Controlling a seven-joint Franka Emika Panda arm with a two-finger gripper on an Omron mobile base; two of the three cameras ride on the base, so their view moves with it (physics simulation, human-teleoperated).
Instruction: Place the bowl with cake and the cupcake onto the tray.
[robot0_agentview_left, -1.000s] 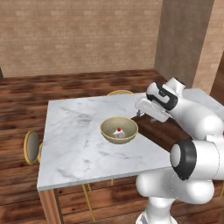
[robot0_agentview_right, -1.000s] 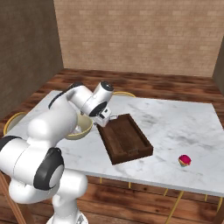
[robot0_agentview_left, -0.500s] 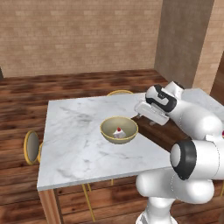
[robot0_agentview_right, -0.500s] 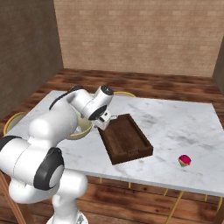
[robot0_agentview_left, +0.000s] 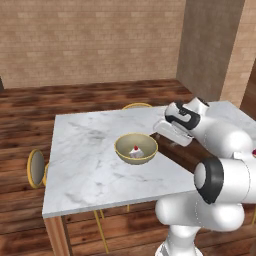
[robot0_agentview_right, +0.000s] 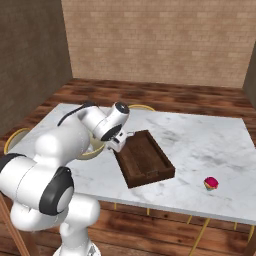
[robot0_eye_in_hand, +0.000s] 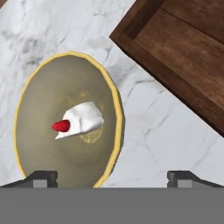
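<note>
Gripper (robot0_eye_in_hand: 112, 177) hangs above the marble table (robot0_agentview_left: 85, 155), over the near rim of the bowl with cake (robot0_eye_in_hand: 65, 124). Fingers are spread wide: one tip sits over the bowl's interior, the other over bare marble outside the rim, so the rim lies between them. Nothing is held.

Bowl with cake sits on the table just beside the tray (robot0_agentview_right: 142, 157), apart from it by a strip of marble. Cake slice lies near the bowl's centre, red dot on top. Tray is unloaded. The cupcake (robot0_agentview_right: 211, 183) stands on the far side of the tray, well apart from the bowl, near the table's front edge.

Step in hand, as judged: rim grasp on the bowl. To do it well, descend straight so the wall stays centred between the fingers, and close only once the tips are below the lip. The inner finger should stay clear of the cake slice. Height above the rim is hard to read from these views; probably still a little above it. Lift level, or the slice will slide.
</note>
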